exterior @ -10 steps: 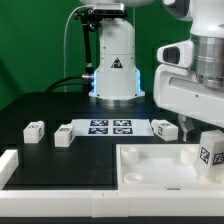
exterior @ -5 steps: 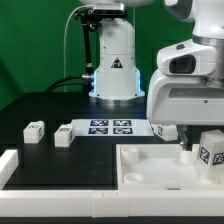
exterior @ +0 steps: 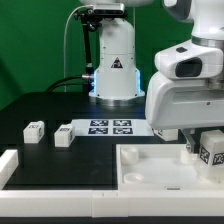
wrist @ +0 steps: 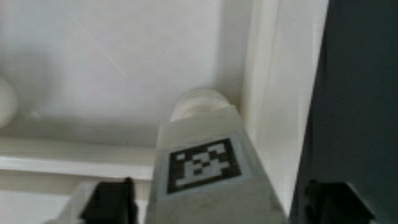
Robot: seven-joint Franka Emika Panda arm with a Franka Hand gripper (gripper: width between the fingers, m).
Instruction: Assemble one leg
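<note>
A leg (exterior: 212,150), a small white block with a square tag, stands at the right corner of the large white tray-like piece (exterior: 150,165). My gripper (exterior: 203,142) hangs over it. In the wrist view the leg (wrist: 210,150) lies between my two dark fingers (wrist: 111,200), its far tip at the tray's inner corner (wrist: 214,100). A thin gap shows between each finger and the leg, so the gripper (wrist: 214,205) stands open around it. Two more legs (exterior: 35,130) (exterior: 64,135) lie on the black table at the exterior view's left.
The marker board (exterior: 110,127) lies flat behind the tray. The arm's white base (exterior: 115,60) stands at the back. A white rail piece (exterior: 8,165) sits at the front left. The gripper body hides the table behind the tray's right side.
The gripper's body has turned almost on the spot, now partly hiding the leg that lay right of the marker board. The tagged leg at the tray corner has stayed put.
</note>
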